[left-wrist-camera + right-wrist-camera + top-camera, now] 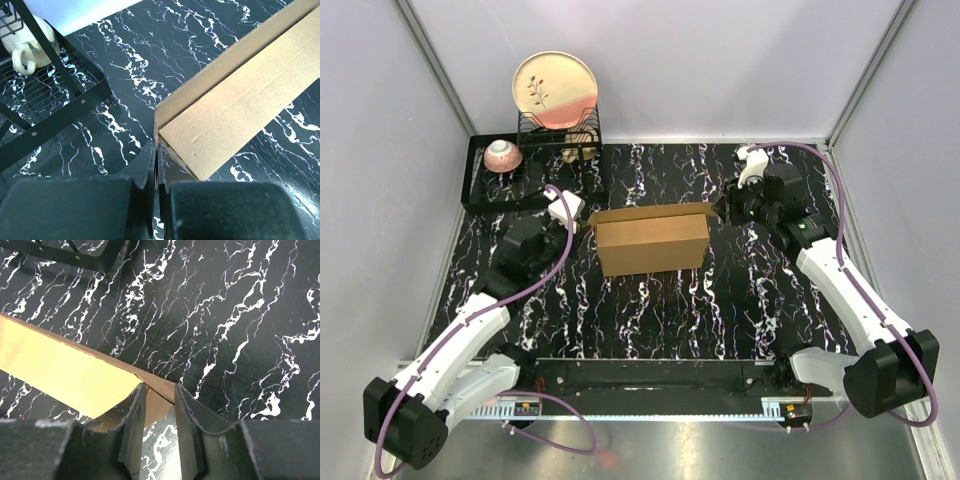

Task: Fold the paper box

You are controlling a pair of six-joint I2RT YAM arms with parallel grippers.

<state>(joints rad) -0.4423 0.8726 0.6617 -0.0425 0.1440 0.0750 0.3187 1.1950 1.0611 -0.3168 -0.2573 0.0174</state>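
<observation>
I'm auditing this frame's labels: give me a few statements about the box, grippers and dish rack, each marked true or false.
The paper box lies on the table. True.
The left gripper is wide open. False: it is shut, at the box's left end.
A plate stands upright in the rack. True.
The pink bowl sits on the box. False: it rests in the rack's tray.
The right gripper is clear of the box. False: its fingers straddle the box's right end.

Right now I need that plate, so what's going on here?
Two robot arms are folding a cardboard box on the table. The left gripper is pinched shut on its left end. The right gripper straddles a flap at the right end, jaws apart. The top looks open.
</observation>
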